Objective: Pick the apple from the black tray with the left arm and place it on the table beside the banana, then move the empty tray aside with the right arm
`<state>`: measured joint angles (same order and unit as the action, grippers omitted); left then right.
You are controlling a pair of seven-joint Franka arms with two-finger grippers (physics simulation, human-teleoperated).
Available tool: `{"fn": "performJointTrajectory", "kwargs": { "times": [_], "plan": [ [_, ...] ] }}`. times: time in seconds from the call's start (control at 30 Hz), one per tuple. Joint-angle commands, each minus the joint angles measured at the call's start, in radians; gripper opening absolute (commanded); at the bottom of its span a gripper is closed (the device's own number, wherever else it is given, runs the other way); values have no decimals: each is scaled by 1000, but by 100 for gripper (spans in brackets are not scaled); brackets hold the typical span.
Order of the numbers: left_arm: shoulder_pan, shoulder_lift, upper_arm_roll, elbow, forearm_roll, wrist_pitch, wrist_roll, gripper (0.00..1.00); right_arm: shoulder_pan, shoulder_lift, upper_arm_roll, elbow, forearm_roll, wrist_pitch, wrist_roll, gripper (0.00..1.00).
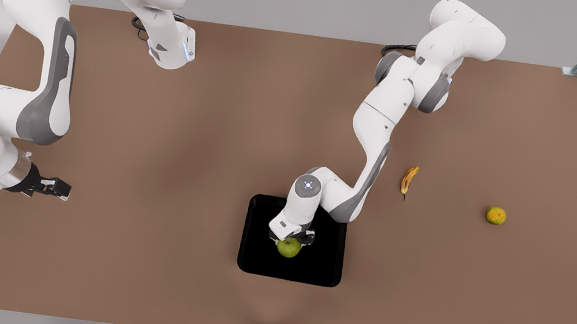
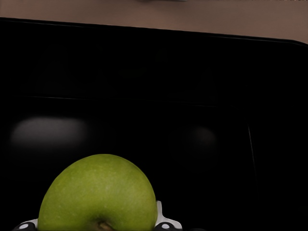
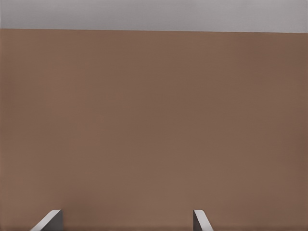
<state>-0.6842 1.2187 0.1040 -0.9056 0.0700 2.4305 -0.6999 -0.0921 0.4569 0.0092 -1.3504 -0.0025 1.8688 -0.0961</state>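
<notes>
Left gripper (image 1: pixel 293 240) clamps round yellow-green apple (image 1: pixel 288 247) over glossy black tray (image 1: pixel 254 247); next, lift toward banana (image 1: pixel 408 180); right gripper (image 1: pixel 54 188) waits, agape, empty.

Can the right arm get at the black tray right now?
Probably not yet: the left gripper sits over the black tray, its fingers around the apple. The right gripper waits open above bare table.

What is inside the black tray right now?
The apple alone sits in the black tray, the left gripper straddling it. The arm hides the tray's far part.
</notes>
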Motion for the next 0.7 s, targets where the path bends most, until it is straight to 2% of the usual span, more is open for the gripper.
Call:
{"fn": "performJointTrajectory", "kwargs": {
  "times": [0.0, 0.13, 0.17, 0.23, 0.27, 0.3, 0.37, 0.43, 0.5, 0.53, 0.6, 0.67],
  "plan": [
    [0, -11, 0, 1, 1, -7, -12, 82, 0, -1, 0, 1, 1, 0, -2, 100],
    [-3, -142, 0, -12, -9, -225, 4, 82, 0, -1, 0, 1, 1, 0, -2, 100],
    [-8, -198, 0, -79, -9, -226, -16, 82, 0, -1, 0, 1, 1, 0, -2, 100],
    [-9, -425, -1, -372, 1, -208, -6, 82, 3, -3, 6, 1, 6, -2, 1, 100],
    [-15, -491, 0, -462, 2, -205, 2, 82, 34, -17, 34, 1, 7, -74, 58, 100],
    [-14, -602, 0, -616, 2, -151, 49, 82, 103, -27, 48, 2, -1, -168, 191, 100],
    [-14, -835, 2, -1027, 71, 51, 59, 82, 216, -52, 52, 79, 6, -313, 272, 100],
    [11, -972, 3, -1302, 149, 211, 60, 82, 291, -52, 63, 90, 7, -346, 420, 100],
    [38, -1042, 13, -1424, 218, 255, 62, 82, 293, -24, 193, 125, 33, -335, 686, 100],
    [52, -1044, 14, -1466, 226, 285, 63, 82, 291, 8, 232, 126, 50, -324, 759, 100],
    [114, -1032, 16, -1507, 295, 341, 74, 82, 296, 85, 271, 125, 144, -114, 1044, 100],
    [189, -1033, 16, -1509, 295, 343, 166, 82, 347, 183, 276, 218, 136, -53, 1164, 100]
  ]
}}
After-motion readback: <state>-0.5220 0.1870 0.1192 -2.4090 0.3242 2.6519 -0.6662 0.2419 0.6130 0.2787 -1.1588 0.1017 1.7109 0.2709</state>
